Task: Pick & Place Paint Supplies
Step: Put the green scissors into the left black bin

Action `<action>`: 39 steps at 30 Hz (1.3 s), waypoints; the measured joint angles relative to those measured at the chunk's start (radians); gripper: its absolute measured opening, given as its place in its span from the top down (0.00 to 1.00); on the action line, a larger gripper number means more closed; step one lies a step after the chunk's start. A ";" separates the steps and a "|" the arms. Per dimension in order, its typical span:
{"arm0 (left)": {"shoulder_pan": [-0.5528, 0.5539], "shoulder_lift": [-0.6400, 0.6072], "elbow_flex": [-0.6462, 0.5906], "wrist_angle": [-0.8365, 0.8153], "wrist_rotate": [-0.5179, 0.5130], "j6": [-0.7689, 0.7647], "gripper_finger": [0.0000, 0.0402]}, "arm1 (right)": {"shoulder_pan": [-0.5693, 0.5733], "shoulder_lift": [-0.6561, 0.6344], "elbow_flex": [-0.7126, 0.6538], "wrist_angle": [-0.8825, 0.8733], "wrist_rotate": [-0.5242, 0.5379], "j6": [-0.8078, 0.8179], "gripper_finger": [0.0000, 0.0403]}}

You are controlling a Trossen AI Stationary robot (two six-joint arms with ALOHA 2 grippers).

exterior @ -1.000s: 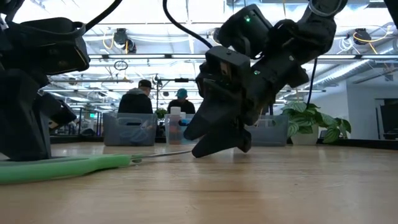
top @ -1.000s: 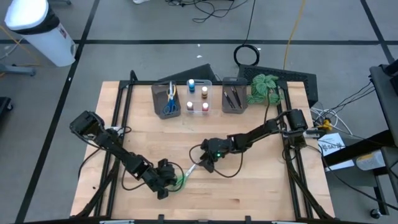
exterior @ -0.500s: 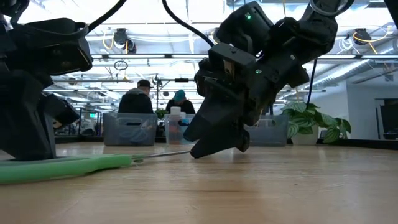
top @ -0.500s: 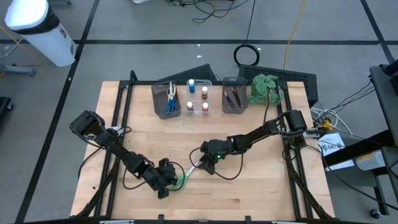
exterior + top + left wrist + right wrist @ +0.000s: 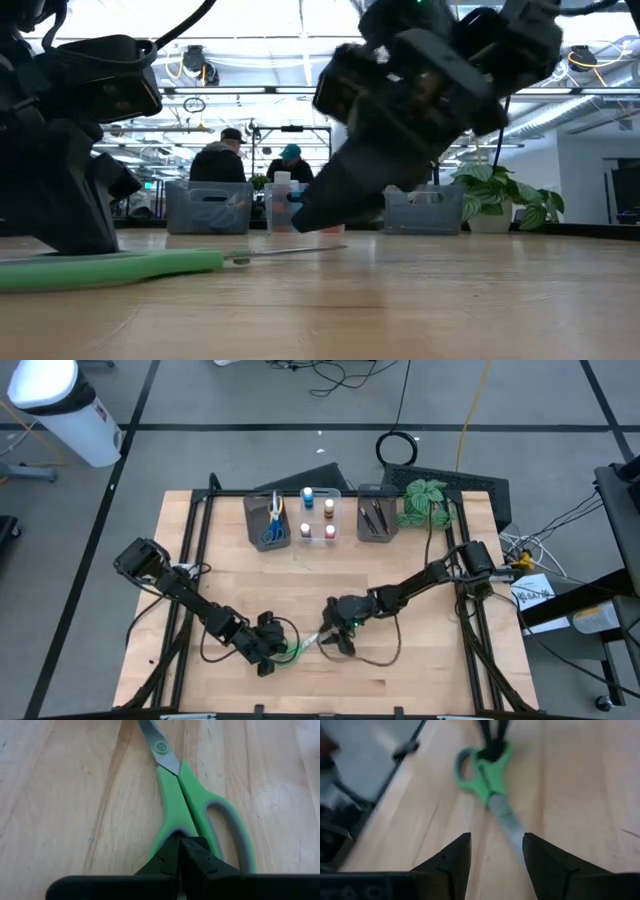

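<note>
You are watching the right gripper (image 5: 335, 643) moving just above the surface (image 5: 420, 670) toward the blades of the green scissors (image 5: 297, 648), its jaws apart but narrowing around the blade tip. The left gripper (image 5: 270, 655) is holding its jaws clamped on the scissors' handle, lying flat near the front edge. A handover is probably starting. You are getting open room between here and the bins (image 5: 267, 520) at the back

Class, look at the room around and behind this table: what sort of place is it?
Probably a robotics lab or workshop: exposed ceiling ducts, cables on the floor, and people seated at workstations behind the table.
</note>
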State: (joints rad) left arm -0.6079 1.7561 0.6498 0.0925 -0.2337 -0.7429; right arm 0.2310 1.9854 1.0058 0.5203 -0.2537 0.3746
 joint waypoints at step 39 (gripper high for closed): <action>0.005 0.000 -0.001 0.007 -0.001 0.033 0.98 | 0.058 -0.007 0.004 -0.279 0.278 -0.559 0.96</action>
State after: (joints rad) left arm -0.6033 1.7565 0.6487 0.0994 -0.2344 -0.7101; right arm 0.2893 1.9785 1.0100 0.2409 0.0240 -0.1848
